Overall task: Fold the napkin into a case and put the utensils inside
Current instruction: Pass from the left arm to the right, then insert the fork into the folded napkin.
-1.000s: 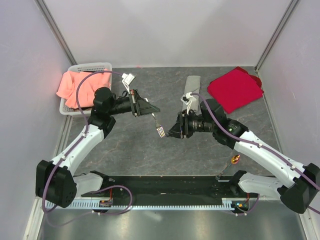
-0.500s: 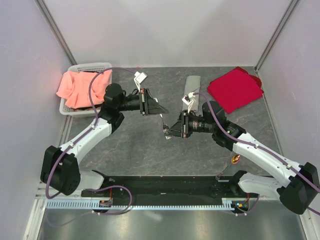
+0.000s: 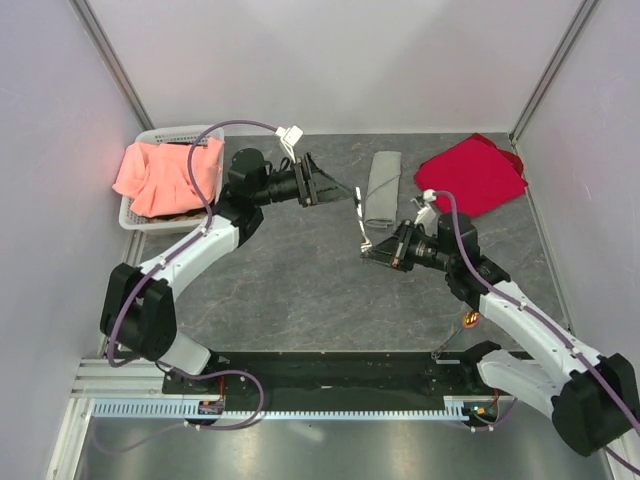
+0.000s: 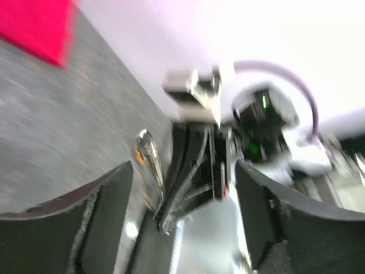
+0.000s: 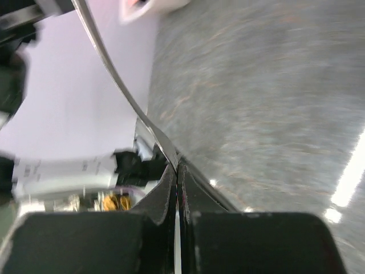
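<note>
The napkin lies folded as a narrow grey-green case [image 3: 382, 187] at the back middle of the table. My right gripper [image 3: 374, 251] is shut on a silvery fork [image 3: 360, 225], whose handle rises toward the case. In the right wrist view the right gripper [image 5: 177, 169] pinches the fork [image 5: 117, 80] between closed jaws. My left gripper [image 3: 340, 192] is open just left of the fork's upper end and holds nothing. Its view shows its fingers [image 4: 108, 220] spread wide, with the fork [image 4: 149, 162] and right gripper beyond. Another utensil [image 3: 470, 319] with an orange end lies near the right arm's base.
A bright red cloth [image 3: 470, 178] lies at the back right, beside the case. At the back left, a white basket [image 3: 183, 132] holds a salmon-orange cloth [image 3: 150, 172]. Pale walls close in the table on three sides.
The fork passed from my left gripper to my right. The left jaws opened and the arm swung toward the back; the right jaws shut on the fork and drew it right.
</note>
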`<action>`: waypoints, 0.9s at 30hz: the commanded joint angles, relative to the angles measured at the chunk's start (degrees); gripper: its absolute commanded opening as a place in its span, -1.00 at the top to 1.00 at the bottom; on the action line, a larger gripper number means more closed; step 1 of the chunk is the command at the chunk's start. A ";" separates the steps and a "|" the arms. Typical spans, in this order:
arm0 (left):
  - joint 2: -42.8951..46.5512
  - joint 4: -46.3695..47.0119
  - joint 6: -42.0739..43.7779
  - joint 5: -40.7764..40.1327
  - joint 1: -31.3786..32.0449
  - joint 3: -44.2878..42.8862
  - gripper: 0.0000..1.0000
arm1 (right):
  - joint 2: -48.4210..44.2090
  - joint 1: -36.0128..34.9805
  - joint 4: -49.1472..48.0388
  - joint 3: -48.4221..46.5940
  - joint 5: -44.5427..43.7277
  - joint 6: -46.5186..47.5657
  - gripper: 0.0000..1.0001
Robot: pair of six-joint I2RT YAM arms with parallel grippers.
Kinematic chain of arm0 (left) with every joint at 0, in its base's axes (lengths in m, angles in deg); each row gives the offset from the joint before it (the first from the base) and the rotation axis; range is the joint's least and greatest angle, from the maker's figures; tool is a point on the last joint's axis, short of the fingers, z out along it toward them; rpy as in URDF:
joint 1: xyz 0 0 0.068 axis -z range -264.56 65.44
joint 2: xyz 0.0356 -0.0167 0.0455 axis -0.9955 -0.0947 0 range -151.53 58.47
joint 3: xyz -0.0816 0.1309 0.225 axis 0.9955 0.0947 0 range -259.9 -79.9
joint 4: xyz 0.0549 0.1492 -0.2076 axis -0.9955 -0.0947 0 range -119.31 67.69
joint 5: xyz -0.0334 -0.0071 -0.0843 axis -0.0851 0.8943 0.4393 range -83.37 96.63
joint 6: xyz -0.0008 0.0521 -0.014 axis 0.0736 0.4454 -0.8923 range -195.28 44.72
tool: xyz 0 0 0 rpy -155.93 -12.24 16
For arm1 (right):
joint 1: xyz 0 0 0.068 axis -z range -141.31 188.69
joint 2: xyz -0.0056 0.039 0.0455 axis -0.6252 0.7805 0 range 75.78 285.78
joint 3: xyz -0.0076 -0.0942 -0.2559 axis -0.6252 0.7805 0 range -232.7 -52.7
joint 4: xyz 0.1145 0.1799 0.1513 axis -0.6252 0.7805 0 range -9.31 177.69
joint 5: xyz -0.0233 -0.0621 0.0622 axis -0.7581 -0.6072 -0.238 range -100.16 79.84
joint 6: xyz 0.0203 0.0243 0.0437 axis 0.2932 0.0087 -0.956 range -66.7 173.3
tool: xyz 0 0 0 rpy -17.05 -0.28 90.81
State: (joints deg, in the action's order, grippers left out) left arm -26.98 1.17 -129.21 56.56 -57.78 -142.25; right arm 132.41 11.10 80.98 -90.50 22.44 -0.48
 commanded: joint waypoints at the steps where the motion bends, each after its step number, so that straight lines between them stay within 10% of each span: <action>1: -4.71 -3.89 7.07 -18.19 -0.15 -6.46 -0.39 | 1.73 8.86 -3.19 4.75 2.81 -6.33 1.00; 4: -15.15 -1.08 7.88 -20.75 0.37 -13.11 0.67 | 6.82 13.52 -3.37 3.88 4.84 -5.64 1.00; 7: -26.32 2.34 7.44 -22.16 1.25 -20.25 0.96 | 13.15 15.64 -3.54 0.72 5.28 -4.41 1.00; 14: -44.71 2.80 7.96 -25.32 4.85 -36.61 0.96 | 26.94 19.76 -6.62 -6.05 6.42 -5.90 1.00; 27: -46.21 -2.64 8.85 -29.63 6.96 -28.36 0.96 | 44.10 25.57 -7.85 -15.54 11.17 -1.77 1.00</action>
State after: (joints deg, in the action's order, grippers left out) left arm -73.60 0.17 -122.31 28.94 -50.48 -172.23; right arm 175.03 36.93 75.10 -102.26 30.61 -4.28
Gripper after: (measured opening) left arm 0.025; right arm 0.018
